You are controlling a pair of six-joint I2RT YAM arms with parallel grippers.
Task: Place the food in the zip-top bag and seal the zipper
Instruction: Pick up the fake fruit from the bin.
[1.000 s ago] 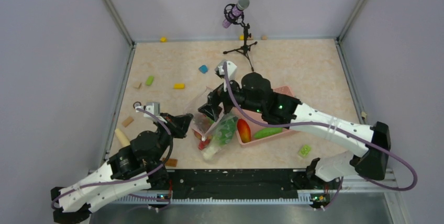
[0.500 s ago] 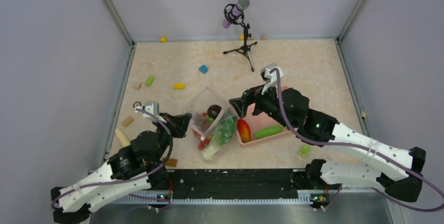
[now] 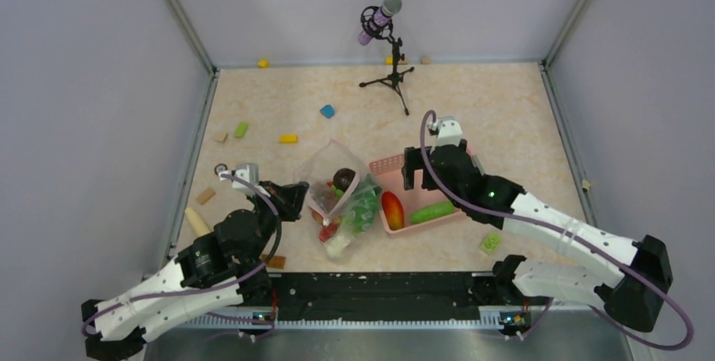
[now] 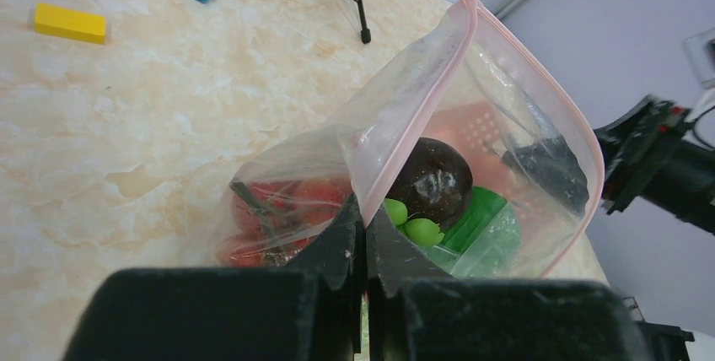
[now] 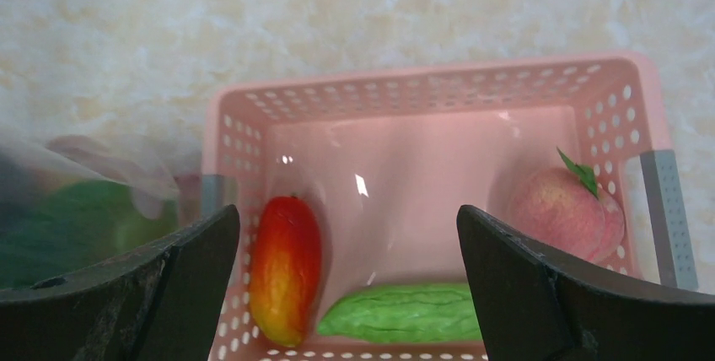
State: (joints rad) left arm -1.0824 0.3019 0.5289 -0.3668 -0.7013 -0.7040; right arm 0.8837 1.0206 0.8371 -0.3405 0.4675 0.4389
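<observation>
Swung the right gripper [image 5: 346, 218] away from the zip-top bag [image 4: 472, 99], over to the pink basket [image 5: 422, 95], jaws spread wide and holding nothing. Kept the left gripper [image 4: 364, 218] pinched tight on the bag's rim, dark round fruit [image 4: 432, 182] inside. Farther back, saw mango [image 5: 285, 268], cucumber [image 5: 403, 312] and pink fruit [image 5: 565, 209] lying in the basket.
</observation>
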